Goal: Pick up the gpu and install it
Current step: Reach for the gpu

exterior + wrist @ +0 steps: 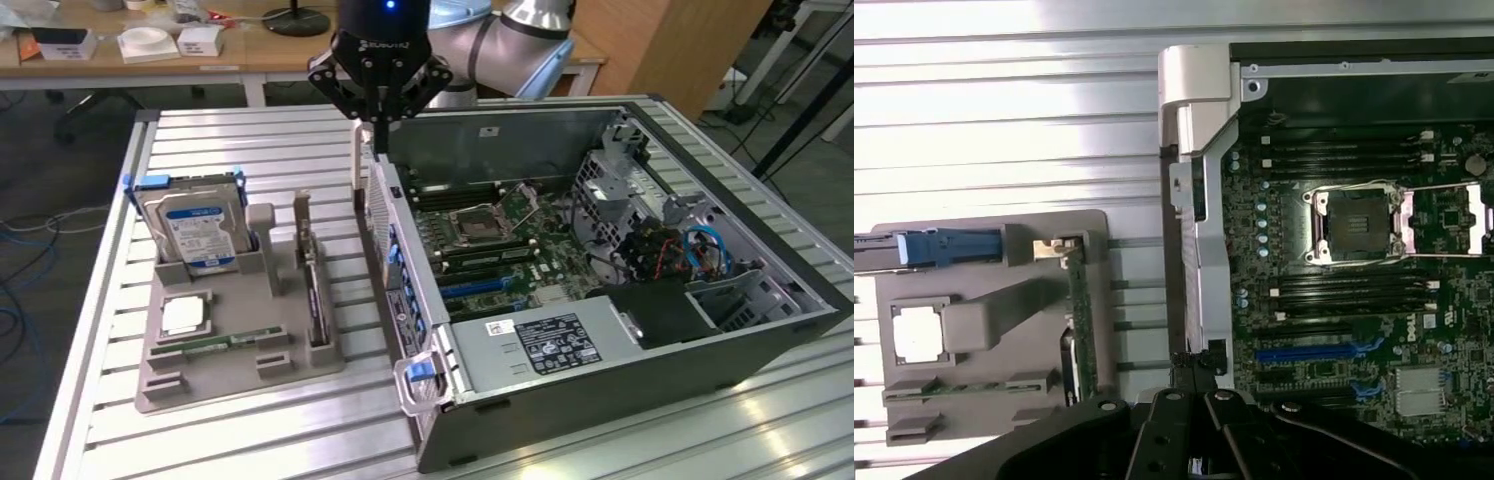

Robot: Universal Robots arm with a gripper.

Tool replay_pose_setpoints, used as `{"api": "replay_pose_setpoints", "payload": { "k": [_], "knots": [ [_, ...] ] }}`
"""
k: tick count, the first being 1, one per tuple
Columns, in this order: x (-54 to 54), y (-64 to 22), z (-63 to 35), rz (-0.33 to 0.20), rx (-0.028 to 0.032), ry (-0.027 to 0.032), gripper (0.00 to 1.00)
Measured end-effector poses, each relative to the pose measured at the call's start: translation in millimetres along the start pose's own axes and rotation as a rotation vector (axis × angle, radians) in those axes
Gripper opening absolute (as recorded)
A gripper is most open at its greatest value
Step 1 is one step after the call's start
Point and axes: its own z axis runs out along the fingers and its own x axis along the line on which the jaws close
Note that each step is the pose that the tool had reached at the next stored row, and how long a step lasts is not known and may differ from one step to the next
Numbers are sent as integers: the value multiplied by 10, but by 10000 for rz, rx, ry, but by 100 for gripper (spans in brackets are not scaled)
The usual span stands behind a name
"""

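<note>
Above the wall of the open black metal computer case (601, 395), we see our black pincer (380, 123) clenched on nothing, while the gpu (318, 300), a thin dark card, stands on edge in the grey tray (200, 388) toward the exterior view's left, lengthwise along that wall.

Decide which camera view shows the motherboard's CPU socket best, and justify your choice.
The wrist view. It looks straight down on the CPU socket, so its dark square centre and surrounding metal frame are plain. The exterior view shows the same socket at a slant, from farther off, among other board parts inside the computer case.
</note>
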Motion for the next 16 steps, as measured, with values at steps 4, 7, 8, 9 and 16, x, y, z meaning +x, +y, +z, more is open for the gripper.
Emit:
{"api": "replay_pose_setpoints", "payload": {
  "k": [4,7,8,9,16],
  "knots": [
    [73,-5,-2,1,0,-1,11],
    [124,-9,-3,1,0,0,11],
    [140,-10,-3,1,0,-1,11],
    [155,-11,-4,0,-1,0,11],
    [271,-20,-7,1,0,0,11]
  ]
}}
